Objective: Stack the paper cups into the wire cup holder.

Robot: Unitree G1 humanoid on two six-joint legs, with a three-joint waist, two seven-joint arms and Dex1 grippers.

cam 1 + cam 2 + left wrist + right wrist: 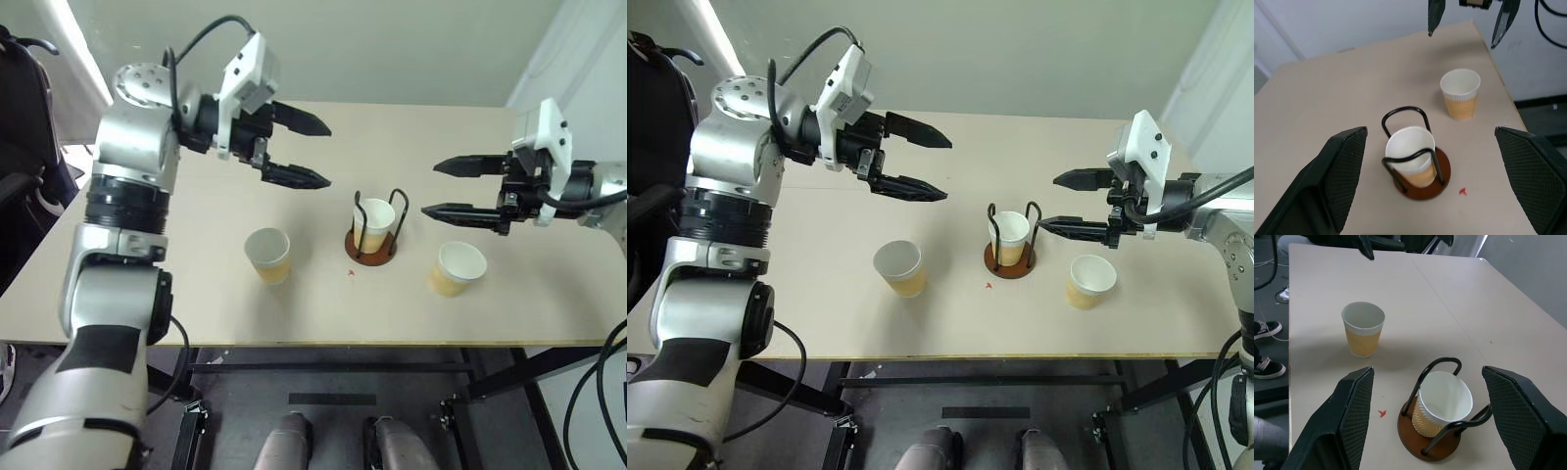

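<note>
The wire cup holder (pixel 373 250) stands at the table's centre on its rust-brown base, and one paper cup (pixel 373 221) sits upright inside its black loops. A second paper cup (pixel 267 255) stands upright on the table to the holder's left. A third paper cup (pixel 458 267) stands to its right. My left gripper (pixel 328 154) hovers open and empty above the table, up and left of the holder. My right gripper (pixel 429 188) hangs open and empty just right of the holder, above the right cup. The left wrist view looks down on the holder (pixel 1420 178) and the right cup (pixel 1461 93).
The pale table (pixel 196 294) has its front edge close to me, and its right edge lies near the right arm. A small red mark (pixel 351 272) lies in front of the holder. A black chair (pixel 20 108) stands off the left side. A person's shoes (pixel 1266 367) show beyond the table.
</note>
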